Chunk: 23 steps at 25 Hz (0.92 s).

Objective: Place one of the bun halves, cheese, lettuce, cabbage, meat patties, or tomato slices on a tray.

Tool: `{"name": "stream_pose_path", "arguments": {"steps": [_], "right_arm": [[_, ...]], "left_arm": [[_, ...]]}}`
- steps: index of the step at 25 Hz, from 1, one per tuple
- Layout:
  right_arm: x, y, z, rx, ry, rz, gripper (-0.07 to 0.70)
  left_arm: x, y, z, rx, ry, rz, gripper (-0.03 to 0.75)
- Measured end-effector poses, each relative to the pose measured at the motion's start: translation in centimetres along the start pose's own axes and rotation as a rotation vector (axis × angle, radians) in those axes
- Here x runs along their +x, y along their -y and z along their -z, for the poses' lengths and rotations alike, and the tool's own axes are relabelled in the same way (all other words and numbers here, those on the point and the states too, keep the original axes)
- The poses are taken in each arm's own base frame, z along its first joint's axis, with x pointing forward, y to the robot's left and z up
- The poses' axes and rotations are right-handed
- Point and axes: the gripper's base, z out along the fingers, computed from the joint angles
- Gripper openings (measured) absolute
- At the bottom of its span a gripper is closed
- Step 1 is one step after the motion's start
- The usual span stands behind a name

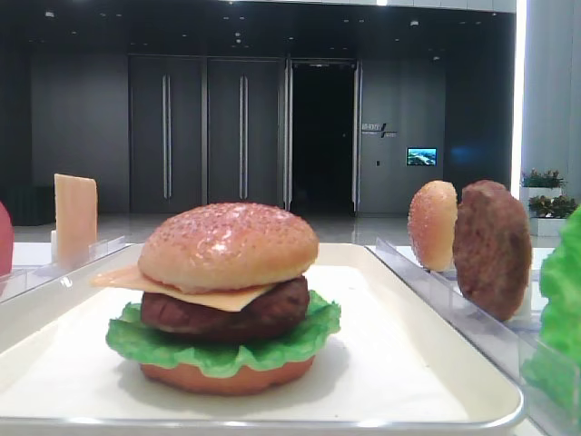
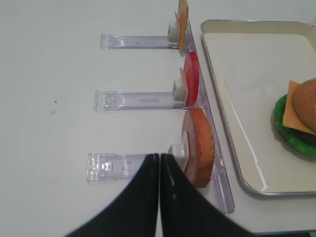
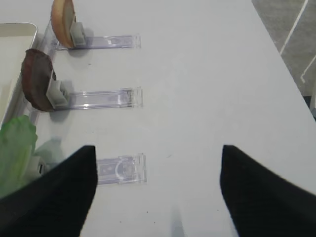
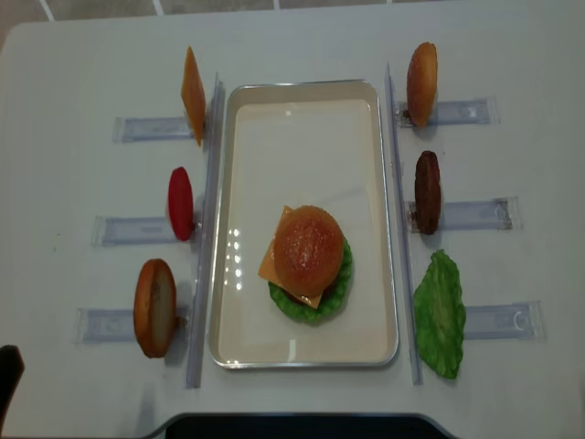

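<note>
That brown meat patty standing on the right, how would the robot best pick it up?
By its upper rim, coming from above. The meat patty stands on edge in a clear holder, flat faces exposed, so the open right tool can pinch across its thickness.

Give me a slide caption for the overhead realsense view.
Assembled burger on the white tray, spare ingredients standing in clear holders along both sides.
</note>
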Motion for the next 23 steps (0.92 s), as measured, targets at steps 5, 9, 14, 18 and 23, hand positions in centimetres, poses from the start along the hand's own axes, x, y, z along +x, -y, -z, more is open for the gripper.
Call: {"name": "stream_pose_path", "arguments": {"steps": [5, 9, 14, 18, 23], "right_arm": [[-0.01, 0.00, 0.00, -0.001, 0.001, 0.001, 0.524], [-0.01, 0.00, 0.00, -0.001, 0.001, 0.000, 0.524], [0.01, 0.00, -0.02, -0.001, 0.000, -0.020, 0.524], [0.01, 0.01, -0.02, 0.000, 0.000, -0.026, 0.524], [0.01, 0.02, -0.02, 0.001, 0.000, -0.026, 0.524]], "left_arm": [[0.00, 0.00, 0.00, 0.000, 0.000, 0.000, -0.001], [0.00, 0.00, 0.00, 0.000, 0.000, 0.000, -0.001], [0.00, 0.00, 0.00, 0.000, 0.000, 0.000, -0.001], [0.00, 0.00, 0.00, 0.000, 0.000, 0.000, -0.001], [0.00, 0.00, 0.00, 0.000, 0.000, 0.000, -0.001]]}}
